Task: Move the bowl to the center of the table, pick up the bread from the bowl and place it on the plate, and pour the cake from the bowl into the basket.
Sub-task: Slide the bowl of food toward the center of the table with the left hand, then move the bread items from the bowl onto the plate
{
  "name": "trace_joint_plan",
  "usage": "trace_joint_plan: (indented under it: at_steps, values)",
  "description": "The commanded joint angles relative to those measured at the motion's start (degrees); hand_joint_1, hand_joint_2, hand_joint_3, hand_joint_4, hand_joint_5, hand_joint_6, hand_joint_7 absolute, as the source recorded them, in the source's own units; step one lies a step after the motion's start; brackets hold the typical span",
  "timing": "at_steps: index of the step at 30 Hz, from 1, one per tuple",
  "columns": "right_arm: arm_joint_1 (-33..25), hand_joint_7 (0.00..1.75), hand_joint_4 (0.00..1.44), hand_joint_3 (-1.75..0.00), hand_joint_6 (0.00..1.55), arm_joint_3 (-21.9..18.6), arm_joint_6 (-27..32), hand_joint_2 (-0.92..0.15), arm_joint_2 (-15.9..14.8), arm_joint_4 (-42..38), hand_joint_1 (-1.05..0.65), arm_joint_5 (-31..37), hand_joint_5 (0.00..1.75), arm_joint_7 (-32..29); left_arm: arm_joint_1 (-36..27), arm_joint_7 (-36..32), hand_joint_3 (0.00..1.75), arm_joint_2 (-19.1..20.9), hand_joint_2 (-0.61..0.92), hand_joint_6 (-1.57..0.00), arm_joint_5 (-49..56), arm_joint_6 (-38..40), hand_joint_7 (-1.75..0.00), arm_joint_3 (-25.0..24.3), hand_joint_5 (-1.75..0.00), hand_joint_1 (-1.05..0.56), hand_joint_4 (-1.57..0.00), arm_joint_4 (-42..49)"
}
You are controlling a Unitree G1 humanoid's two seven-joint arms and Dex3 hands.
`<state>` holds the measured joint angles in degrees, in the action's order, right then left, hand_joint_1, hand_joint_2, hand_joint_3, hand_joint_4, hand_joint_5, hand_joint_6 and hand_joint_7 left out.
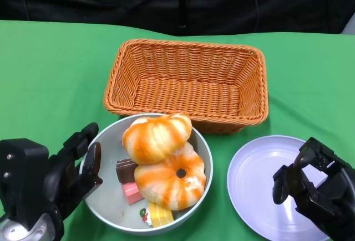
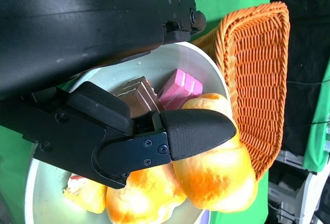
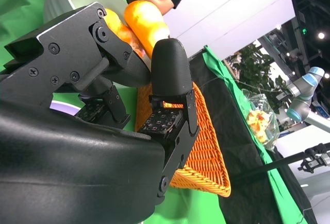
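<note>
A pale grey bowl (image 1: 108, 198) sits near the table's front, just left of middle. It holds two orange-glazed breads, one (image 1: 157, 137) stacked on the other (image 1: 169, 183), beside brown (image 1: 125, 169), pink (image 1: 132, 192) and yellow (image 1: 160, 214) cake pieces. My left hand (image 1: 66, 172) is open at the bowl's left rim. The left wrist view shows the thumb (image 2: 196, 128) over the cake (image 2: 179, 87) and bread (image 2: 216, 177). My right hand (image 1: 313, 188) hovers over the right part of the lavender plate (image 1: 260, 180), fingers closed, holding nothing.
An empty orange wicker basket (image 1: 183, 45) stands right behind the bowl, nearly touching it. Green cloth covers the table, with a dark backdrop past the far edge. The plate lies right of the bowl, with a narrow gap between them.
</note>
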<state>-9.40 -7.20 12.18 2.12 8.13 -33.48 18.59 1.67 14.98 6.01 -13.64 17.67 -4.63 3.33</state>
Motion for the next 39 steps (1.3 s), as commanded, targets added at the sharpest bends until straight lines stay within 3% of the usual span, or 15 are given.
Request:
trace_joint_plan:
  at_steps: [1, 11, 15, 17, 20, 21, 22, 23, 25, 28, 31, 39]
  values:
    - [-0.15, 1.56, 0.91, -1.27, 0.81, -0.74, -0.16, -0.52, -0.28, 0.16, -0.08, -0.47, 1.75, 0.27, 0.31, 0.39, 0.83, -0.04, 0.92, 0.00, -0.26, 0.27, 0.00, 0.50, 0.00, -1.01, 0.00, -1.07]
    - [-0.40, 1.56, 0.91, -1.27, 0.82, -0.80, 0.33, -0.52, -0.34, 0.75, -0.07, -0.29, 1.75, -0.36, 0.32, 0.85, 0.84, -0.94, 0.92, 0.00, -0.80, 0.00, 0.00, 0.93, 0.00, -0.98, 0.00, -0.96]
    - [-0.87, 1.53, 0.91, -1.25, 0.82, -0.12, -3.89, -0.53, 0.07, 0.57, -0.06, 2.75, 1.74, -0.08, -0.12, -0.04, 0.79, -1.57, 0.92, -0.04, -2.00, 0.56, -0.02, -0.37, 0.00, -0.95, 0.00, -1.69]
    - [-1.11, 1.43, 0.90, -1.18, 0.82, 0.30, -6.60, -0.57, 0.34, 0.11, -0.06, 4.61, 1.63, 0.06, -0.16, -1.09, 0.73, -2.04, 0.92, -0.10, -2.40, 1.01, -0.03, -1.16, -0.02, -0.89, -0.04, -2.00]
    - [-1.42, 1.12, 0.87, -0.94, 0.84, 1.07, -10.19, -0.62, 0.61, -0.52, -0.15, 8.01, 1.37, -0.68, 0.11, -3.39, 0.60, -2.38, 0.92, -0.15, -1.57, 1.47, -0.04, -1.77, -0.05, -0.79, -0.12, -2.19]
    - [-1.41, 0.95, 0.86, -0.84, 0.86, 1.41, -11.41, -0.64, 0.65, -0.71, -0.20, 9.68, 1.23, -1.28, 0.21, -3.91, 0.57, -2.36, 0.92, -0.16, -1.47, 1.47, -0.04, -2.03, -0.06, -0.77, -0.13, -2.12]
    - [-1.39, 0.60, 0.88, -0.68, 0.93, 1.63, -12.24, -0.68, 0.71, -0.87, -0.25, 10.83, 0.95, -1.69, 0.28, -4.22, 0.51, -2.33, 0.92, -0.18, -1.48, 1.46, -0.04, -2.19, -0.07, -0.74, -0.16, -2.06]
    - [-1.29, 0.40, 0.91, -0.60, 1.00, 1.89, -12.83, -0.71, 0.62, -0.94, -0.26, 11.57, 0.81, -1.69, 0.16, -5.30, 0.49, -2.23, 0.92, -0.19, -0.71, 1.55, -0.04, -2.13, -0.07, -0.73, -0.17, -2.46]
    - [-1.24, 0.10, 0.89, -0.44, 0.97, 2.31, -13.55, -0.78, 0.53, -0.88, -0.26, 12.04, 0.40, -1.22, -0.26, -7.74, 0.45, -2.20, 0.92, -0.27, 1.36, 1.48, -0.06, -1.72, -0.12, -0.63, -0.27, -3.42]
    - [-1.30, 0.01, 0.85, -0.36, 0.85, 3.00, -14.65, -0.80, 0.33, -0.82, -0.25, 12.97, 0.12, -1.08, -0.96, -9.43, 0.43, -2.30, 0.92, -0.34, 3.38, 0.76, -0.08, -1.35, -0.16, -0.55, -0.37, -4.37]
    - [-1.50, 0.00, 0.73, -0.34, 0.72, 4.13, -16.28, -0.80, -0.20, -0.55, -0.26, 15.16, 0.02, -0.86, -1.93, -11.29, 0.42, -2.89, 0.92, -0.40, 4.90, -0.11, -0.10, -1.35, -0.19, -0.48, -0.46, -5.77]
    - [-0.55, 0.00, 0.53, -0.27, 0.58, 7.20, -24.01, -0.80, -1.35, -2.28, -0.40, 23.89, 0.00, -1.78, -3.55, -20.07, 0.35, -6.77, 0.92, -0.66, 9.70, -7.27, -0.15, -2.50, -0.26, -0.28, -0.70, -7.11]
